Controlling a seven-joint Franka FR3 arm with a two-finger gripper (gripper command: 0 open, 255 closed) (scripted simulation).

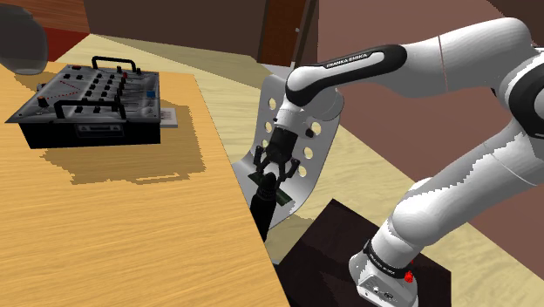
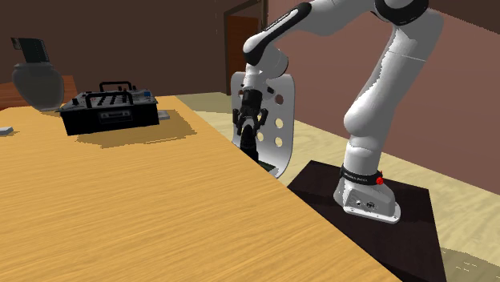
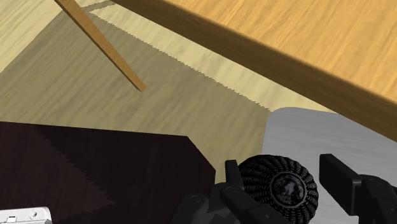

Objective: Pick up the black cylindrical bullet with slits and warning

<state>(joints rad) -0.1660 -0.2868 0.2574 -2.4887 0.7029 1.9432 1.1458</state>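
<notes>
The black cylinder (image 3: 278, 189) has a ribbed round end that faces the wrist camera. It stands upright beside the wooden table's edge, over the grey chair seat (image 3: 318, 130). My gripper (image 3: 278, 167) points down on it, one black finger on each side with a gap at the right one, so it is still open around the cylinder. In the shoulder view the gripper (image 1: 275, 173) hangs in front of the chair's perforated back (image 1: 321, 139), with the dark cylinder (image 1: 265, 202) below it. In the second exterior view the gripper (image 2: 249, 126) and cylinder (image 2: 251, 147) sit just past the table's edge. Whether the cylinder rests on the seat I cannot tell.
A black mixer console (image 1: 91, 105) with two handles lies at the far side of the wooden table (image 1: 131, 235). A dark rounded vessel (image 2: 36, 76) stands behind it. The arm's dark stand (image 2: 385, 232) is on the floor beside the chair. A thin wooden table leg (image 3: 105, 48) slants nearby.
</notes>
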